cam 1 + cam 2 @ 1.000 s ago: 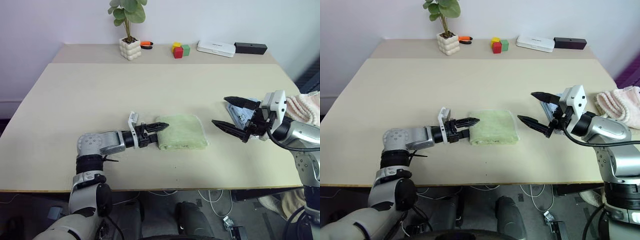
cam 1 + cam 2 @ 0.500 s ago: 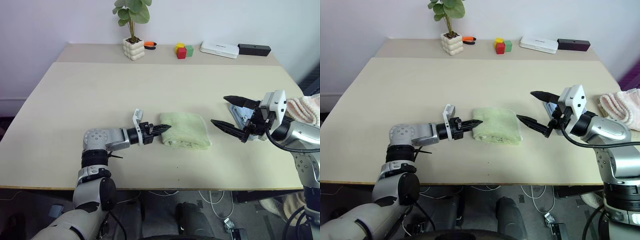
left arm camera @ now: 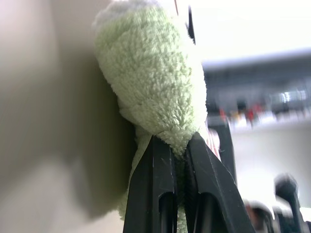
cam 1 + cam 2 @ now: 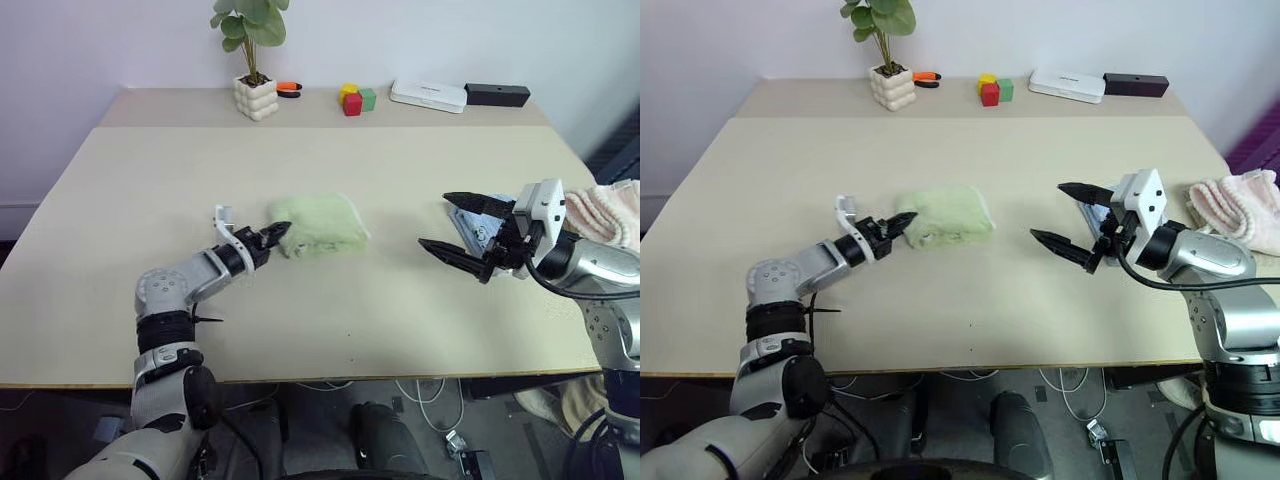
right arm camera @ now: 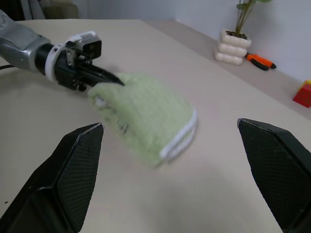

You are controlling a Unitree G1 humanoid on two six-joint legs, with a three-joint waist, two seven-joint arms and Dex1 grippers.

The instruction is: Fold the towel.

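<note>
On the beige worktop [image 4: 420, 310], my left claw [image 4: 277, 232] is clamped on the near-left end of the towel [image 4: 318, 225], its two black fingers [image 3: 158, 179] pinching a bunched fold of green terry between them. The towel lies folded into a thick bundle near the middle of the worktop, its whitish edging showing at the end away from the claw in the right wrist view.

My right claw [image 4: 455, 225] hangs above the worktop well to the right of the towel, jaws spread wide and holding nothing, pointing toward the bundle. Just behind it lies a light blue towel [image 4: 476, 228], partly hidden by the fingers. A pink towel [image 4: 1232, 203] sits at the worktop's right edge, beyond the right arm.

Along the far edge stand a potted plant [image 4: 253, 60] in a white knobbly pot, an orange-handled tool [image 4: 291, 89] beside it, a cluster of yellow, red and green blocks [image 4: 355, 99], a flat white box [image 4: 429, 96] and a black box [image 4: 497, 95], all well apart from the green towel.
</note>
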